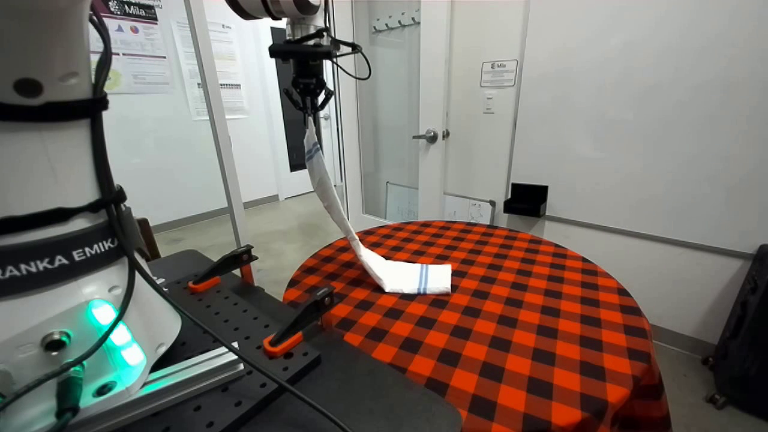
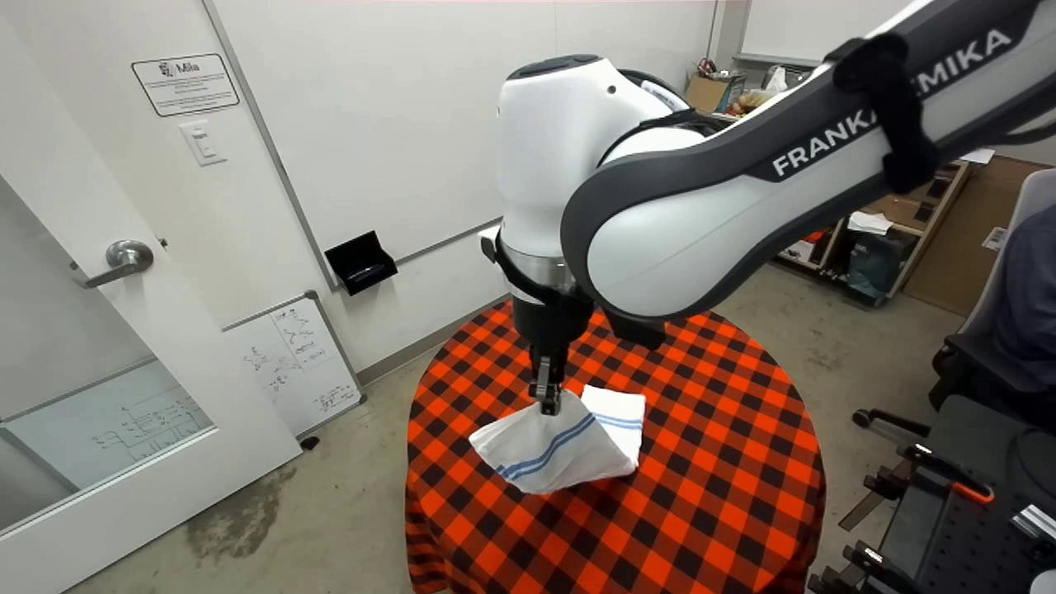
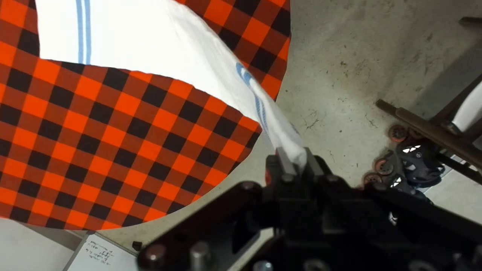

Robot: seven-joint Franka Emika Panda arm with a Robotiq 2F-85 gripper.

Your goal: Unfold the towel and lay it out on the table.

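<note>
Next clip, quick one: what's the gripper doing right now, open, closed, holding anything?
Gripper: closed, holding the white towel by its raised end.

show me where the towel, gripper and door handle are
Towel (image 3: 177, 45): wrist view, on its plain white middle
Gripper (image 1: 310, 115): in an exterior view, midway between its fingertips
Door handle (image 1: 426, 137): in an exterior view, on its lever

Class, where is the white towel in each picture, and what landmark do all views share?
In an exterior view: the towel near centre, slanting down from the gripper.
In an exterior view: the towel below centre.
Wrist view: the towel from the upper left to right of centre.
Shared landmark: the red-and-black checked table.
</note>
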